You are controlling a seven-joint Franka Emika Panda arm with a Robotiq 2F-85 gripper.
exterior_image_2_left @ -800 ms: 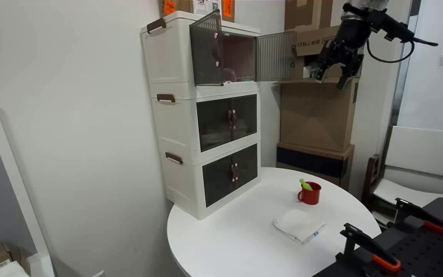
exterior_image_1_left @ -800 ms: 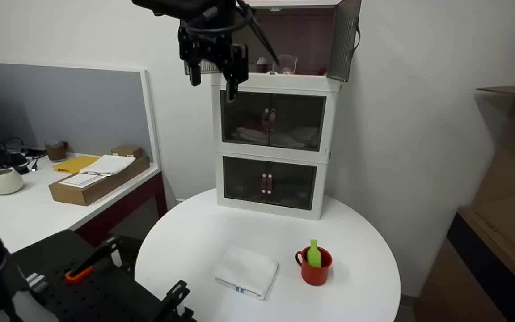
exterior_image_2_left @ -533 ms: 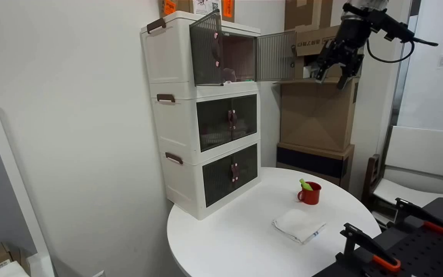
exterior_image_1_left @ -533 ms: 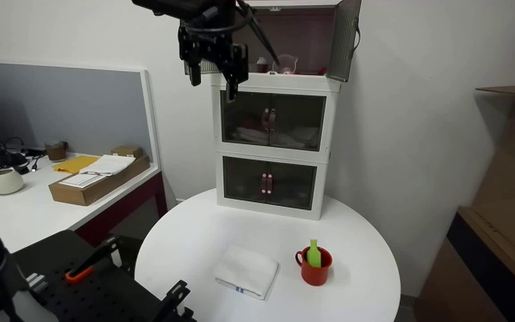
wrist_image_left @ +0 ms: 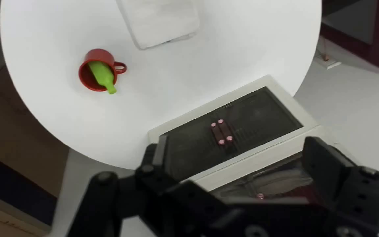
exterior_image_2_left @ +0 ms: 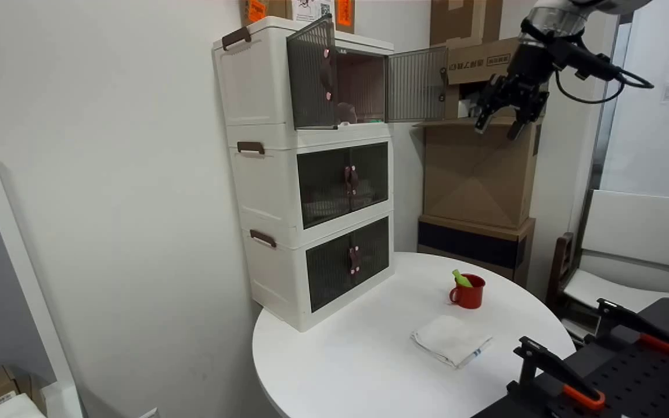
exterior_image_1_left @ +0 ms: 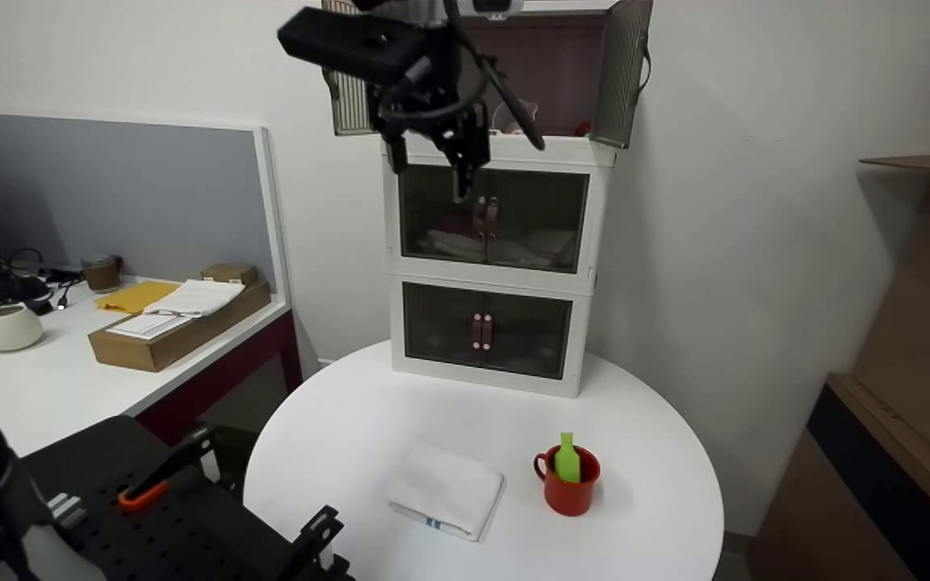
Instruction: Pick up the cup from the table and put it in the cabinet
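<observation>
The red cup point(exterior_image_1_left: 568, 495) stands upright on the round white table point(exterior_image_1_left: 643, 411) with a green utensil in it. It also shows in an exterior view point(exterior_image_2_left: 468, 297) and at the upper left of the wrist view point(wrist_image_left: 101, 55). The white cabinet point(exterior_image_1_left: 497, 276) stands on the table's far side, also in an exterior view point(exterior_image_2_left: 268, 191). Its top compartment's two doors are open; the lower two compartments are shut. My gripper point(exterior_image_1_left: 430, 179) is open and empty, high above the table. It also shows in an exterior view point(exterior_image_2_left: 497, 129) and the wrist view point(wrist_image_left: 237, 144).
A folded white cloth point(exterior_image_1_left: 445, 491) lies beside the cup. The open cabinet door point(exterior_image_1_left: 623, 73) juts outward. A clear container point(exterior_image_1_left: 521, 117) sits in the top compartment. Cardboard boxes point(exterior_image_2_left: 477, 174) stand beside the table. A desk point(exterior_image_1_left: 53, 387) stands at one side.
The arm and gripper have moved rightward and slightly down in an exterior view, and the wrist has turned a little. The cup, cloth and cabinet doors have not moved.
</observation>
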